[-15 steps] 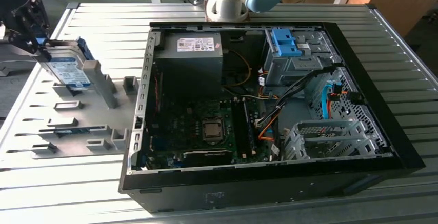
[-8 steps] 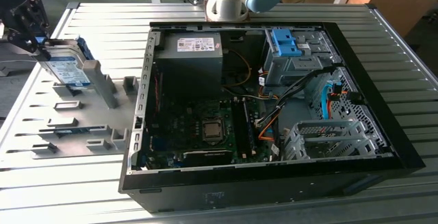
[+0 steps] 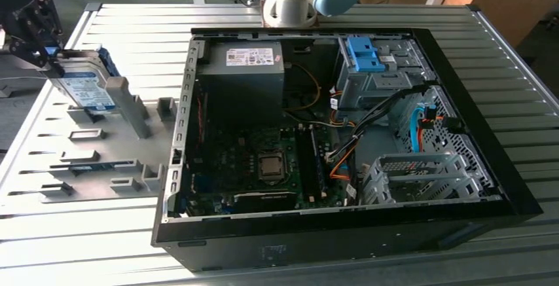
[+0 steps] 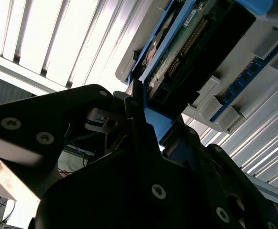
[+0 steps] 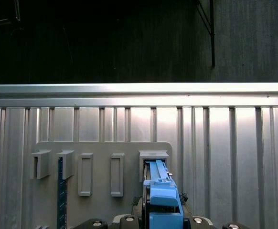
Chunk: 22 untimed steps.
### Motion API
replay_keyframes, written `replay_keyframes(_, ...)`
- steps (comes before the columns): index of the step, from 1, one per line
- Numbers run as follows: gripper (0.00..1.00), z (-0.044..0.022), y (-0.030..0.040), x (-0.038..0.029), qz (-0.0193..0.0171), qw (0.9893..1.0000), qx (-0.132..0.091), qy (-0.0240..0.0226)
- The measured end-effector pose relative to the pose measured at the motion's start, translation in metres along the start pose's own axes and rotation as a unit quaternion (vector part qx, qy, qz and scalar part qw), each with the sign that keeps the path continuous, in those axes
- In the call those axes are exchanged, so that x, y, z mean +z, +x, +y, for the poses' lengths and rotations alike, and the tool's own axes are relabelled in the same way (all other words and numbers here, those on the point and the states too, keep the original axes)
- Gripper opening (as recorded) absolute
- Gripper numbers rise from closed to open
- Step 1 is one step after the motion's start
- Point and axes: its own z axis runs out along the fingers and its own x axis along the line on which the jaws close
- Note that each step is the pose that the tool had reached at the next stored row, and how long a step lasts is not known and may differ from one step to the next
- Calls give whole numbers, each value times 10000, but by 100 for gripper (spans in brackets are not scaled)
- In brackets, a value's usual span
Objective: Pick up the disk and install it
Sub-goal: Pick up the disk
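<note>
**Robot hand gripping the disk at a holder beside an open computer case**

At the exterior view's left, the black hand (image 3: 52, 63) is closed narrowly on the upper edge of the disk (image 3: 88, 88). The disk stands on edge and slightly tilted, with its white-and-blue label facing the camera and its blue carrier framing it. It sits at an upright holder on a grey fixture plate (image 3: 105, 145), which lies on the slatted metal table (image 3: 131, 11). Whether the disk's lower edge touches the plate cannot be told.

In the first wrist view the disk (image 5: 160, 191) is seen edge-on. Its blue frame runs from the hand to a slot in the plate (image 5: 101, 148), and a thin blue strip (image 5: 60, 191) stands in another slot well apart from it.

An open computer case (image 3: 489, 161) lies on the table to the exterior view's right of the plate. A blue bracket (image 3: 362, 53) sits in its far corner. The arm's base (image 3: 292, 1) stands beyond the case.
</note>
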Motion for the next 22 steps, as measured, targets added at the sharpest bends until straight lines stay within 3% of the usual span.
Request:
replay_keyframes(10, 36, 1, -1, -99, 0, 10000, 0, 0)
replay_keyframes(22, 36, 2, -2, -149, 1, 10000, 0, 0)
